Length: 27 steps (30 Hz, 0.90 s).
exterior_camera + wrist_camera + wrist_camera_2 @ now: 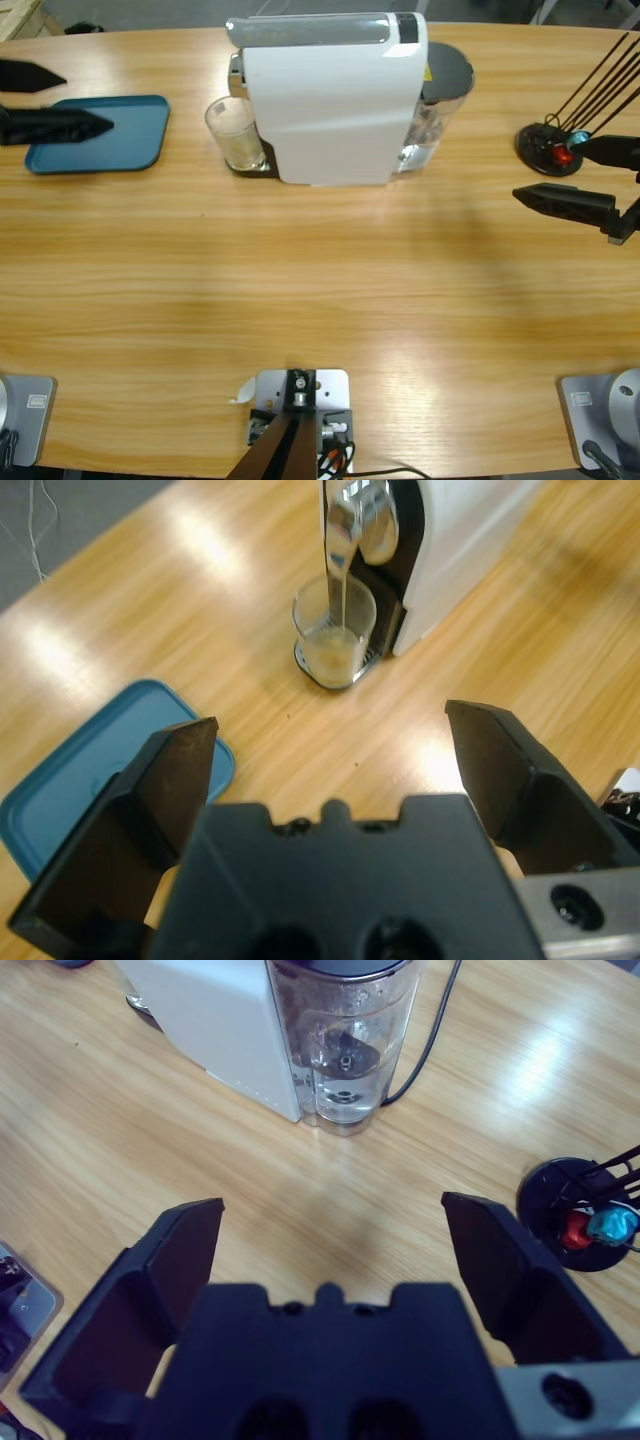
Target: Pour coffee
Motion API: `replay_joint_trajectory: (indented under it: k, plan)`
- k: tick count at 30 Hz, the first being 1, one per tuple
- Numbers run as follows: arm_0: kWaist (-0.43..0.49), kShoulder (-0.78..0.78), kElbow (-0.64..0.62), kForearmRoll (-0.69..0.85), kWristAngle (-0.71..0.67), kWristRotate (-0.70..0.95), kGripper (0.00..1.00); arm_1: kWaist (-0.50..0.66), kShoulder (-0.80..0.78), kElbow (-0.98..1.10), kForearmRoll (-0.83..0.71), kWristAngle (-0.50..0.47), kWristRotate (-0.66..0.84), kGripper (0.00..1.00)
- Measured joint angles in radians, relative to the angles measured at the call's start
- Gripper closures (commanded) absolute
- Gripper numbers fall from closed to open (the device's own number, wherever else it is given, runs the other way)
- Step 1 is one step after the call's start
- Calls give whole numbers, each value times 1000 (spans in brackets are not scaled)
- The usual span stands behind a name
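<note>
A white coffee machine (pixel 335 100) stands at the back middle of the table. A clear glass tumbler (pixel 235 133) sits on its drip tray under the spout (pixel 355 520). In the left wrist view a thin stream runs from the spout into the tumbler (pixel 335 630), where a shallow pale amber layer of coffee (pixel 333 655) lies at the bottom. My left gripper (pixel 88 101) hovers open at the left edge, over the blue tray, and holds nothing (pixel 330 730). My right gripper (pixel 550 172) is open and holds nothing at the right edge (pixel 330 1210), facing the machine's water tank (pixel 345 1050).
A blue tray (pixel 100 133) lies flat at the back left. A black capsule stand (pixel 552 148) with thin rods and red and blue capsules (pixel 598 1226) sits at the back right. A black cable (pixel 430 1030) runs behind the tank. Bare wood fills the table's front half.
</note>
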Motion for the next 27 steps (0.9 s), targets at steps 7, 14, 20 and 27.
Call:
replay_joint_trajectory:
  k: [7,14,20,27]
  plan:
    - [2,-1,-7,6,0,0,0,0,3,4,-12,0,0,9]
    - [2,-17,-3,17,0,0,0,0,6,4,-17,0,0,9]
    - [2,-30,-2,25,0,0,0,0,7,7,-19,0,0,9]
    - [2,-43,12,32,0,-1,0,0,10,16,-22,0,0,1]
